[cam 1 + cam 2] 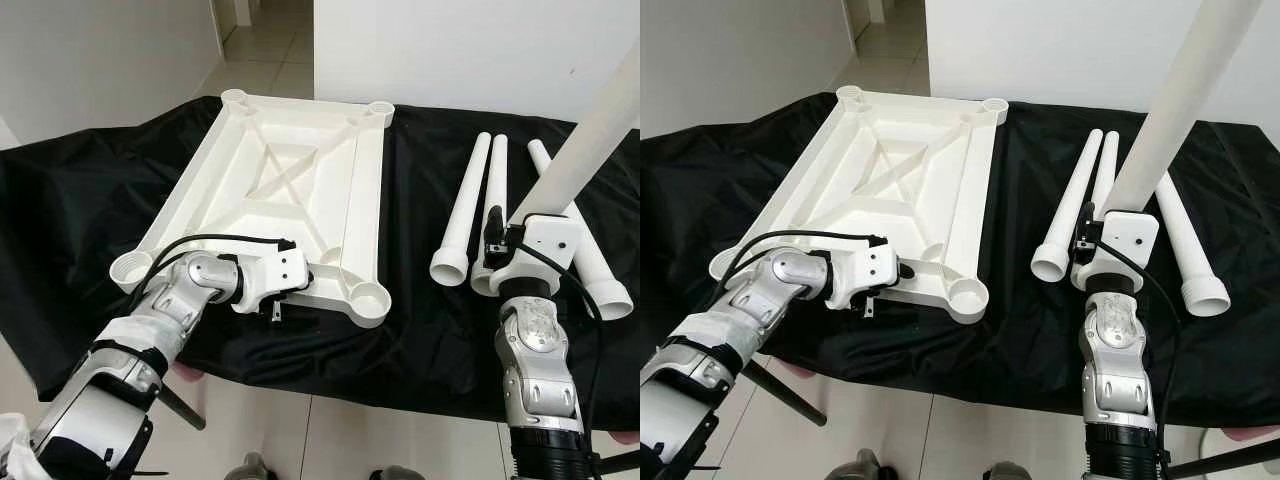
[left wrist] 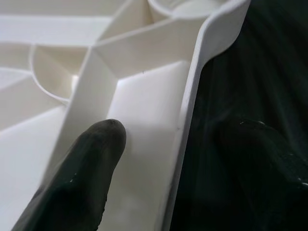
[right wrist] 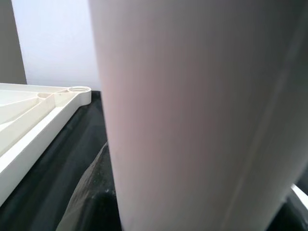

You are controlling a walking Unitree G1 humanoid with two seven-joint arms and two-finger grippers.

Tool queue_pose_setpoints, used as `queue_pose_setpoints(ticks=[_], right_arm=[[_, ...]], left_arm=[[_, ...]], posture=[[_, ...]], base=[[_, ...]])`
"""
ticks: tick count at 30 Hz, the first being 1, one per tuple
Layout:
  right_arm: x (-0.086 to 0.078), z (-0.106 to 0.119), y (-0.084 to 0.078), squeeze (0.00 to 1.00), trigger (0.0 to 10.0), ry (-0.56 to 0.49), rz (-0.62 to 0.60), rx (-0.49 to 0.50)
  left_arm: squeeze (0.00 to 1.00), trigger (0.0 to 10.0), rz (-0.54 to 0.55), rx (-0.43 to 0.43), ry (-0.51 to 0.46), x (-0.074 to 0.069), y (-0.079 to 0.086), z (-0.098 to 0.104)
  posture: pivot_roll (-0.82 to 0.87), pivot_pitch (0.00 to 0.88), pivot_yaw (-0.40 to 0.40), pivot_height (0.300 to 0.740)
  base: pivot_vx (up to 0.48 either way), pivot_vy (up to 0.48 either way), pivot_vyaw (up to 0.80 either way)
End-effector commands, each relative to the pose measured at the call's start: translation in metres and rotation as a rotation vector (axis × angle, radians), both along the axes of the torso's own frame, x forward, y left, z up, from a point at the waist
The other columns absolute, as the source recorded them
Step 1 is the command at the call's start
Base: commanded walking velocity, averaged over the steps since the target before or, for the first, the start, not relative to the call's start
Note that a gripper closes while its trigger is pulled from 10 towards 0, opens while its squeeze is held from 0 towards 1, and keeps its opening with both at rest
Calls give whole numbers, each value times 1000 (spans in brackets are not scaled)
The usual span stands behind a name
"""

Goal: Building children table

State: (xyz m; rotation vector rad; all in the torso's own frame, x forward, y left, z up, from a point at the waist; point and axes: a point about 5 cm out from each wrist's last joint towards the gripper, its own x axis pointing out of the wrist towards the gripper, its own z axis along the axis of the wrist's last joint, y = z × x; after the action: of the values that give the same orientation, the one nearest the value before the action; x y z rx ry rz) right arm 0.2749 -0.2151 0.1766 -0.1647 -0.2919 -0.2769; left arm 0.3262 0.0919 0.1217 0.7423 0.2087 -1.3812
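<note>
R pincer point(image 1: 1092, 243) is clamped on a white table leg point(image 1: 1180, 95), holding it lifted and tilted up toward the far right, above the other legs. In the R wrist view the leg point(image 3: 192, 115) sits right against the camera w/ a black finger point(image 3: 91, 192) beside it.

L pincer point(image 1: 283, 303) is at the near edge of the white tabletop point(image 1: 290, 170), which lies upside down, ribs up, on the black-covered table point(image 1: 60, 230). L wrist view: one finger point(image 2: 82, 178) rests inside the tray-like underside against a rib, the other finger point(image 2: 260, 168) is outside over the black cloth, so the rim wall stands between them; fingers parted around it, can't tell if they squeeze it.

Tabletop has round leg sockets at the corners; near-right socket point(image 1: 368, 298) has nothing in it.

Three more white legs point(image 1: 462, 210) lie side by side on the cloth, R of the tabletop, flared ends toward the robot.
</note>
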Motion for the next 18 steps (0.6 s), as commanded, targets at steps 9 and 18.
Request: queue_pose_setpoints(ticks=[9,18], right_arm=[[-1,-2,2,0,10000,10,-9,-2],[-4,-4,1,0,10000,18,-18,2]], left_arm=[[0,0,93,-68,-50,12,-19,9],[0,0,22,-129,-53,8,-45,17]], posture=[[-16,0,75,740],[-16,0,83,740]], base=[[0,0,0],[0,0,0]])
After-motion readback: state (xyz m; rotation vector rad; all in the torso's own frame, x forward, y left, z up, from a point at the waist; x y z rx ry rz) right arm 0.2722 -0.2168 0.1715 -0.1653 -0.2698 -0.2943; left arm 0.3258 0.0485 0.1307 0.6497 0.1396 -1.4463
